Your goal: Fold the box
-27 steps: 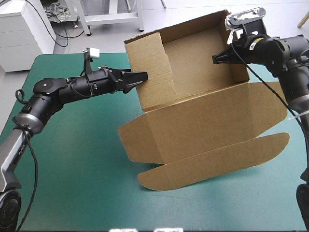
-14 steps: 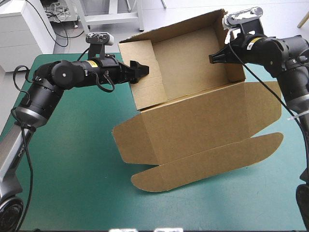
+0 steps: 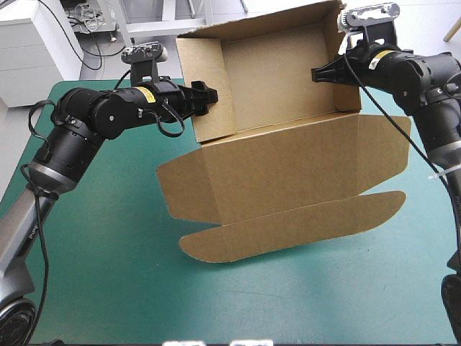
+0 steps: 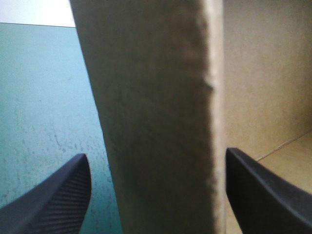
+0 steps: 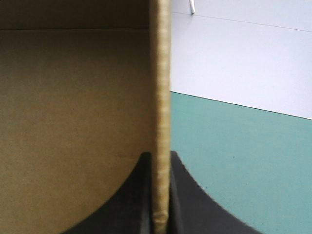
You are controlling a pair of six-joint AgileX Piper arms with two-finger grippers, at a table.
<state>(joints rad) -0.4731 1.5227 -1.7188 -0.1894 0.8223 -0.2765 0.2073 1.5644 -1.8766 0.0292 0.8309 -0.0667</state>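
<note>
The brown box (image 3: 288,166) is a tray with raised walls, tilted up so that its open side faces the high view. Its lid slopes down toward the table's front. My right gripper (image 3: 317,74) is shut on the tray's right wall near the upper edge; in the right wrist view the fingers (image 5: 160,156) pinch that wall's edge (image 5: 161,73). My left gripper (image 3: 209,97) is at the tray's left wall. In the left wrist view its fingers (image 4: 158,161) stand apart, open, with the thick wall (image 4: 156,97) between them.
The lid panel (image 3: 288,180) and its rounded tuck flap (image 3: 288,227) reach over the middle of the teal-green cover (image 3: 108,274). A side flap (image 3: 176,187) sticks out on the left below my left arm.
The box has shifted left and tipped more upright. My left gripper rose from pressing at the left wall, and now straddles it with its fingers apart. The right gripper kept its hold.
</note>
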